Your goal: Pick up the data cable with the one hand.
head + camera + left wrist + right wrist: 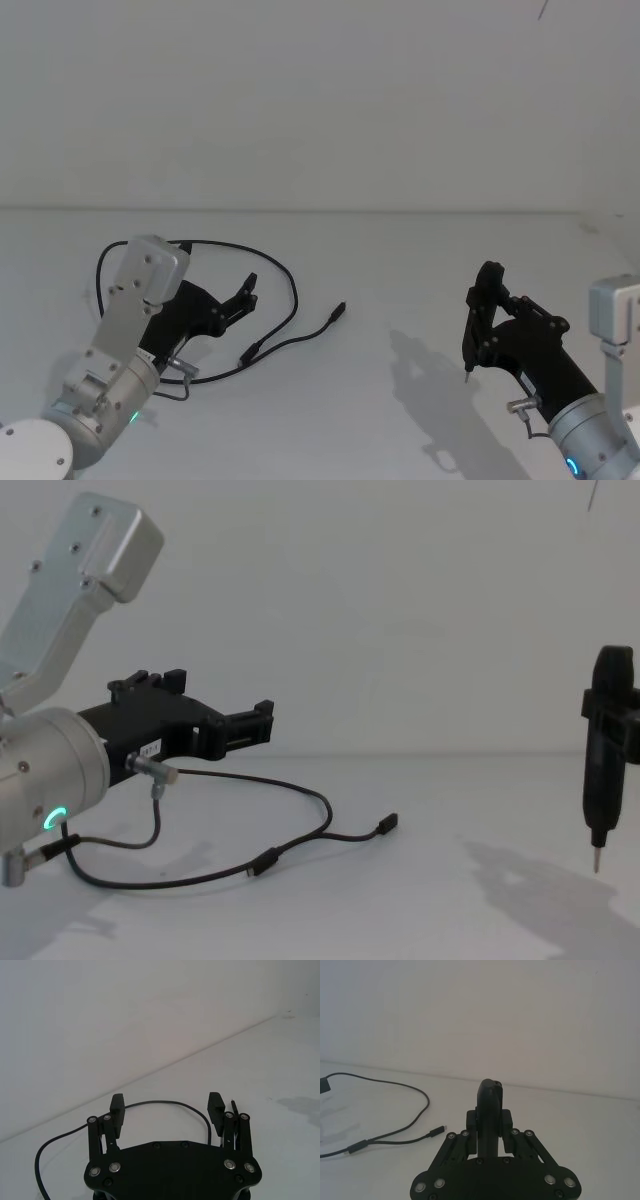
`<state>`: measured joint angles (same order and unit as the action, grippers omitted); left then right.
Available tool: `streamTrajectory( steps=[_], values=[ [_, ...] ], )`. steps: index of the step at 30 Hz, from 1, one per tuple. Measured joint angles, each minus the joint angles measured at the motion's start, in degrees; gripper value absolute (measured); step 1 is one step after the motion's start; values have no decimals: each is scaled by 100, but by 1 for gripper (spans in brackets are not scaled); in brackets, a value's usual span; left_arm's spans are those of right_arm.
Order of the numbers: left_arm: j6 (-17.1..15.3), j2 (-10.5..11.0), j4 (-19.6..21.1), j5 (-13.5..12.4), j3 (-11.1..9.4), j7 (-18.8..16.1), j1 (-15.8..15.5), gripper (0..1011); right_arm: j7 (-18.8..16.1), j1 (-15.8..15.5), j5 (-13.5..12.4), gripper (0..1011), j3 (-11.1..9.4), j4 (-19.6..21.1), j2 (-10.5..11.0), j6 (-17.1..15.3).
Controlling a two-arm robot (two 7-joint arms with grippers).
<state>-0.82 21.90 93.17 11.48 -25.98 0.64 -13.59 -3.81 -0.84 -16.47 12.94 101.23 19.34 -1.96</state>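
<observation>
A white table (400, 260) holds one data cable (294, 290), thin and black. It lies on the robot's left side of the table, curving in one wide loop. At one small block (265, 861) it forks into two strands, and one of them ends in a small plug (340, 311) towards the middle of the table. There are two grippers. The left gripper (245, 295), broad and black, hovers above the table over the loop, clear of the cable. Its two fingers (117, 1106) are spread wide apart with nothing between them. The right gripper (485, 320) hangs well apart on the right side, its fingers closed around one slim black tool (597, 840) that points down at the table.
</observation>
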Motion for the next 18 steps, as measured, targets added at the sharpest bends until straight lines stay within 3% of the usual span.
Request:
streamTrajectory(
  steps=[18],
  values=[
    [0,-2,1,0,-1,-1,1,1001,-1,0,0,279,0,0,0,1]
  ],
)
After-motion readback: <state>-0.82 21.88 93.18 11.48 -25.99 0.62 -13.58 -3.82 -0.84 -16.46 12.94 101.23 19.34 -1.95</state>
